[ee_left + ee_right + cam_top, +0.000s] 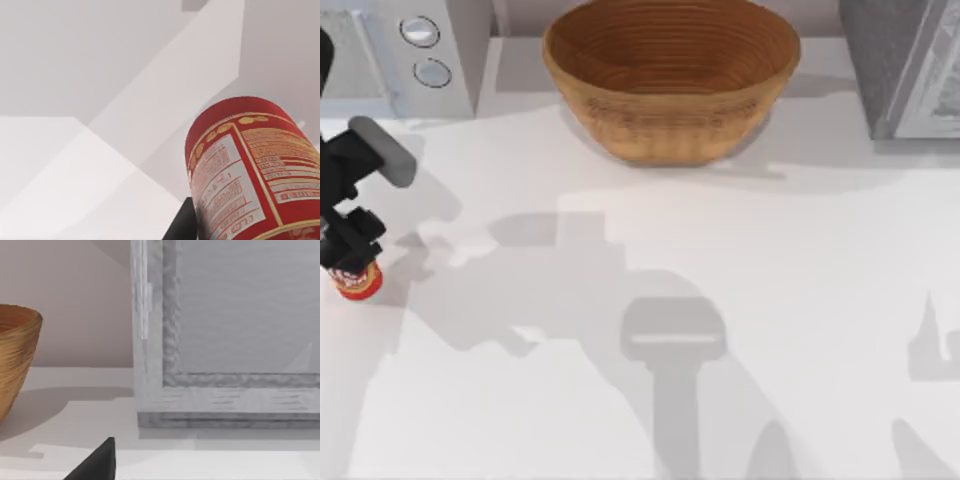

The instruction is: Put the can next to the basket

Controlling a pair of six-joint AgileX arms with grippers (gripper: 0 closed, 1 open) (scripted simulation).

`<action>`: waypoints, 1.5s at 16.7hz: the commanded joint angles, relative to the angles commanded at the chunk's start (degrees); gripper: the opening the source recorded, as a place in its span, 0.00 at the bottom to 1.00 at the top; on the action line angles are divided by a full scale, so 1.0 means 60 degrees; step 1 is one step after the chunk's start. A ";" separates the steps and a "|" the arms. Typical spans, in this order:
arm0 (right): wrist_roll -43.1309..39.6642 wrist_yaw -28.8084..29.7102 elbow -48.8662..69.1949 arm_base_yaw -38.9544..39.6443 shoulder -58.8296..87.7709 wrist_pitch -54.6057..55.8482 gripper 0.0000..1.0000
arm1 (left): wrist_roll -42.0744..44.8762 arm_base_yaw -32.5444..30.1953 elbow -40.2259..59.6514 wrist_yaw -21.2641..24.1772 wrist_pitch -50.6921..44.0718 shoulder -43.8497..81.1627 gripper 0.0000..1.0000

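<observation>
Left gripper [355,262] is sitting at the table's far left edge, clenched around the can [357,282]; we are seeing the red can [252,170] close up in the left wrist view, label panel facing the camera. Can is staying well apart from the wicker basket [670,85], which is resting at the table's [740,300] back centre. Right arm: we cannot tell its grip.
</observation>
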 joint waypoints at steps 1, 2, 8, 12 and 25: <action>0.0000 0.0000 0.0000 0.0000 0.0000 0.0000 1.00 | 0.0000 0.0000 0.0000 0.0000 0.0000 0.0000 0.00; 0.0000 0.0000 0.0000 0.0000 0.0000 0.0000 1.00 | 0.0000 0.0000 0.0000 0.0000 0.0000 0.0000 0.00; 0.0000 0.0000 0.0000 0.0000 0.0000 0.0000 1.00 | 0.0007 -0.0017 -0.0001 0.0004 0.0001 -0.0022 0.00; 0.0000 0.0000 0.0000 0.0000 0.0000 0.0000 1.00 | -0.0569 -0.0417 0.0408 0.0004 -0.0176 0.0245 0.00; 0.0000 0.0000 0.0000 0.0000 0.0000 0.0000 1.00 | -1.1415 -0.5669 0.4496 0.0104 -0.2415 0.2941 0.00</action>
